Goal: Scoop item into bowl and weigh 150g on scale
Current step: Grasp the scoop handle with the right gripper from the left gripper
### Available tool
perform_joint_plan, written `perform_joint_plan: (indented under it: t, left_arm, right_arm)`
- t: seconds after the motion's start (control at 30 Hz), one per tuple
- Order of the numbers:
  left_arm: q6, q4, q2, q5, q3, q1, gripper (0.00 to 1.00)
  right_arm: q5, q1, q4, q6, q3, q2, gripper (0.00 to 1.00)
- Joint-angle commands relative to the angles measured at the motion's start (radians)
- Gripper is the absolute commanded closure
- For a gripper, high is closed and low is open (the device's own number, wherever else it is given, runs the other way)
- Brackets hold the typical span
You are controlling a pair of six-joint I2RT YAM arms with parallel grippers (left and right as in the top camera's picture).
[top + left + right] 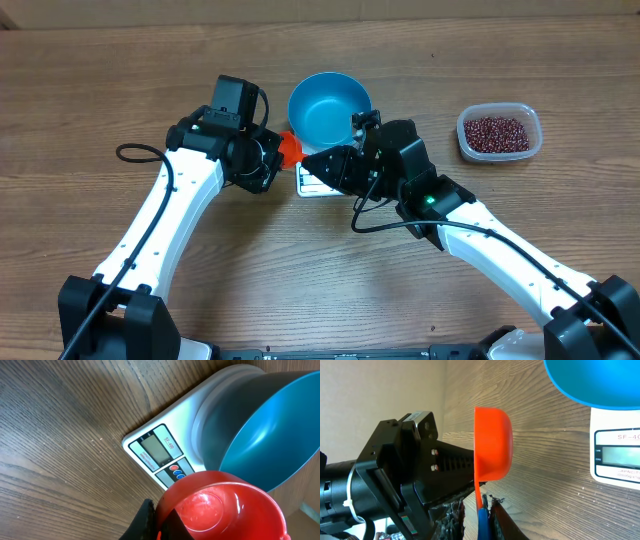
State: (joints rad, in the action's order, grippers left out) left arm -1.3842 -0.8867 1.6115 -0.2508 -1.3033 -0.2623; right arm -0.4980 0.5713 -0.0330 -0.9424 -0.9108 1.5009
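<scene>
The light blue bowl (pixel 328 105) (pixel 270 440) (pixel 600 380) stands on the white scale (pixel 310 182) (pixel 160 450) (pixel 617 455); its inside shows only blue. An orange-red scoop (pixel 290 148) (pixel 220 510) (pixel 492 442) hangs beside the bowl, above the table. My left gripper (pixel 278 155) (pixel 159 522) is shut on the scoop's cup wall. The scoop's blue-ended handle runs down between the fingers of my right gripper (pixel 335 165) (pixel 475 515). It lies against one finger, with a strip of table showing before the other. The item, dark red beans (pixel 495 131), lies far right.
The beans fill a clear plastic tub (pixel 535 120) at the right of the wooden table. Both arms meet in the middle just in front of the scale, with the left arm's black cable (pixel 130 152) looping out to the left.
</scene>
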Motion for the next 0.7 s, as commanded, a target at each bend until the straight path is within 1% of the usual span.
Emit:
perform_joint_plan:
  t: [0.0, 0.33, 0.4, 0.47, 0.6, 0.67]
  left_arm:
    - [0.015, 0.005, 0.003, -0.008, -0.005, -0.018, 0.96]
    - [0.015, 0.018, 0.003, -0.008, -0.005, -0.034, 0.96]
    - [0.015, 0.027, 0.003, -0.008, -0.005, -0.04, 0.96]
    - [0.015, 0.029, 0.003, -0.009, -0.005, -0.04, 0.96]
    - [0.016, 0.028, 0.003, -0.009, -0.005, -0.04, 0.95]
    - [0.016, 0.028, 0.003, -0.008, -0.005, -0.04, 0.91]
  right_arm:
    - [-0.008, 0.006, -0.003, 0.0, -0.02, 0.006, 0.82]
    - [-0.008, 0.006, -0.003, 0.0, -0.02, 0.006, 0.83]
    - [-0.008, 0.006, -0.003, 0.0, -0.02, 0.006, 0.87]
    - [-0.008, 0.006, -0.003, -0.001, -0.02, 0.006, 0.96]
    - [-0.008, 0.006, -0.003, -0.001, -0.02, 0.006, 0.96]
    - [-0.007, 0.006, -0.003, 0.0, -0.02, 0.006, 0.96]
